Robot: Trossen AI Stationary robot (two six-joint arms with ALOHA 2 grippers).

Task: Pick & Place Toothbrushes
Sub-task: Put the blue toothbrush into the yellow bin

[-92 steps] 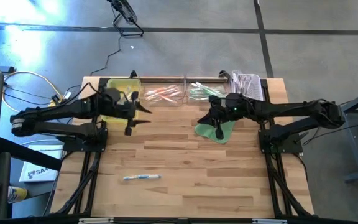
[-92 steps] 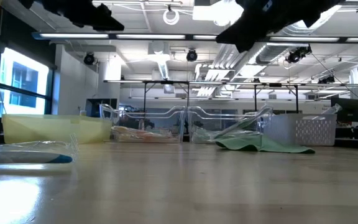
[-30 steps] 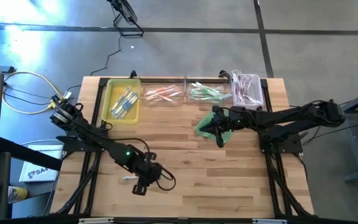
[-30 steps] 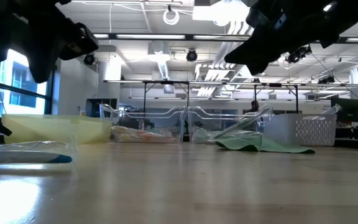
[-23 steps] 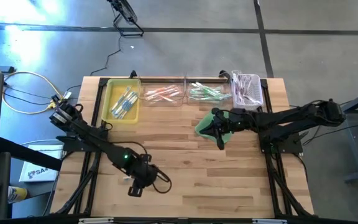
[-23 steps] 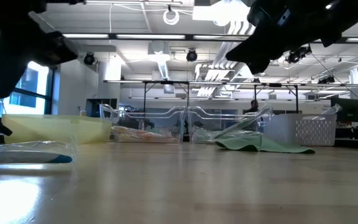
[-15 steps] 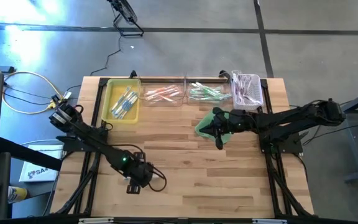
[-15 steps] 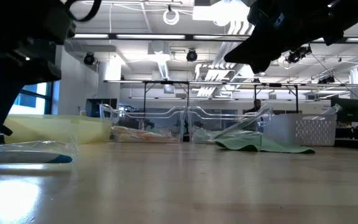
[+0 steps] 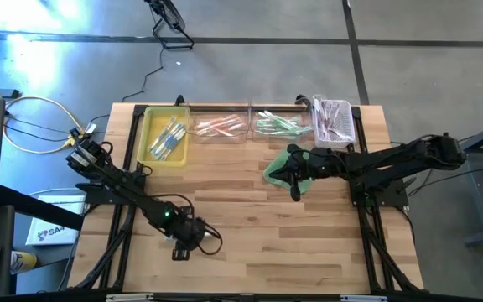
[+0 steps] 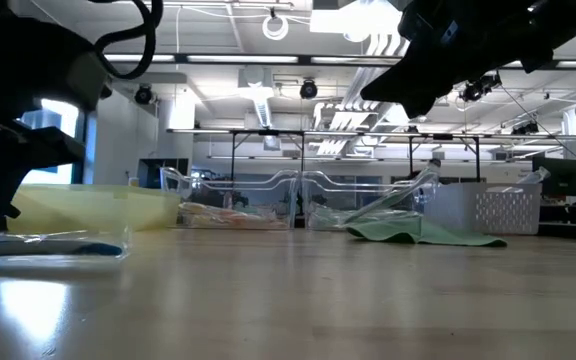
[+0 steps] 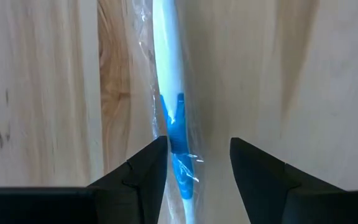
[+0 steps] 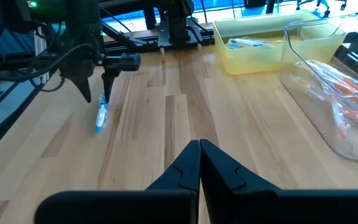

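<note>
One toothbrush (image 11: 169,81), white with a blue part, lies flat in its clear wrapper on the table near the near-left corner; it also shows in the right wrist view (image 12: 100,118) and the low view (image 10: 53,244). My left gripper (image 11: 197,155) is open and points down over it (image 9: 180,249), one finger on each side of the blue part (image 11: 175,130). My right gripper (image 12: 199,152) is shut and hangs above the green cloth (image 9: 280,174) on the far right (image 9: 295,186). More toothbrushes lie in the far bins. My left gripper comes from above with its fingers across the toothbrush, one on each side of the blue part (image 11: 178,118). One fingertip (image 11: 155,152) stands right at the wrapper's edge. I cannot tell whether it touches. The toothbrush lies flat on the table.
Along the far edge stand a yellow bin (image 9: 152,153) with blue brushes, two clear bins (image 9: 220,127) (image 9: 277,126) with orange and green ones, and a white basket (image 9: 334,119). Bare wood spans the table's middle and near right.
My left gripper has moved toward the table's near edge and come down over the toothbrush on the table, staying open. The toothbrush has kept still, and my right arm has come down a little.
</note>
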